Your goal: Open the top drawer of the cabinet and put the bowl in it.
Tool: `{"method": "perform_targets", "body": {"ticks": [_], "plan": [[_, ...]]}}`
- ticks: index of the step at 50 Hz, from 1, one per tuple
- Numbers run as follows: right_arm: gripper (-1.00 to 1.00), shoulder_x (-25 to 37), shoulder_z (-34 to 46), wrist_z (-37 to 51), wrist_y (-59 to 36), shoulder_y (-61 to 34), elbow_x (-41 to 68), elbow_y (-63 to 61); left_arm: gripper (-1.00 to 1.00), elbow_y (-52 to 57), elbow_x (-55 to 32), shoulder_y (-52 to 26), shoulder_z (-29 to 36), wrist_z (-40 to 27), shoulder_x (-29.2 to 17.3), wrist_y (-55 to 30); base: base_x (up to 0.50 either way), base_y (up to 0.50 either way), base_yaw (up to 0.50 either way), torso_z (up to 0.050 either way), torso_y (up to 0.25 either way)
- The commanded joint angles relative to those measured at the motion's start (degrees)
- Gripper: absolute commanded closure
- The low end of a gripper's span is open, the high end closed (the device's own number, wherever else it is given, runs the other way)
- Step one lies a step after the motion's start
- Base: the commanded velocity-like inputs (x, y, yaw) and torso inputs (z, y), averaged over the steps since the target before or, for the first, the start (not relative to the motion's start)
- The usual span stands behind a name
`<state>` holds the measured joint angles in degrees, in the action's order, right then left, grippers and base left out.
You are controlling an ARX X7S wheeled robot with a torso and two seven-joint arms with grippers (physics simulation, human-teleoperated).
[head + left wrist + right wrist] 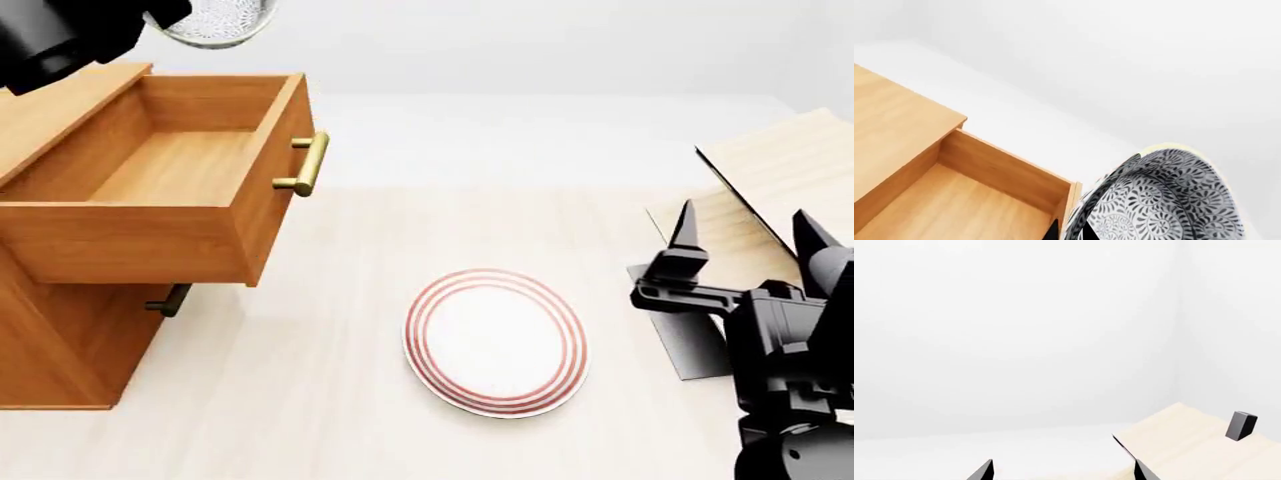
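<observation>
Right tool (747, 240) nearest, jaws apart, empty, idle | bowl (214, 20) held by left tool, jaws hidden, apparently closed on it, above and behind open drawer (160, 170) | step: carry to drawer | next: bring bowl over cavity, lower, release | left wrist shows bowl's pattern (1167, 200); head shows plate (497, 340) on desk (307, 400).

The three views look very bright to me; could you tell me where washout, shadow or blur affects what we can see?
Head view: even light, soft shadows under the plate and open top drawer; the bowl is cropped by the frame's top edge. Left wrist view: bowl pattern sharp, rim fading into the white wall. Right wrist view: mostly featureless white, no blur.
</observation>
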<state>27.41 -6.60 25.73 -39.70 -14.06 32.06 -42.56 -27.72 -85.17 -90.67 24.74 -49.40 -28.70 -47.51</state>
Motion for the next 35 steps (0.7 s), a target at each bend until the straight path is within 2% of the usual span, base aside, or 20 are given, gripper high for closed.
{"method": "perform_targets", "body": {"ticks": [1, 19, 35], "plan": [[-1.00, 0.0, 0.6, 0.2, -0.2, -0.6, 0.0, 0.5, 1.00, -5.7, 3.2, 1.7, 0.4, 3.4, 0.4, 3.5, 0.00, 0.00, 0.00, 0.000, 0.000], [-1.00, -0.1, 1.6, 0.2, 0.5, -0.6, -0.6, 1.6, 1.00, -14.6, 6.2, 2.4, 1.0, 7.2, 1.1, 7.6, 0.00, 0.00, 0.00, 0.000, 0.001], [-1.00, -0.1, 2.0, 0.5, 0.7, -0.6, -0.7, 1.8, 1.00, -18.6, 6.6, 4.2, 0.4, 6.5, 0.7, 9.1, 0.00, 0.00, 0.00, 0.000, 0.001]]}}
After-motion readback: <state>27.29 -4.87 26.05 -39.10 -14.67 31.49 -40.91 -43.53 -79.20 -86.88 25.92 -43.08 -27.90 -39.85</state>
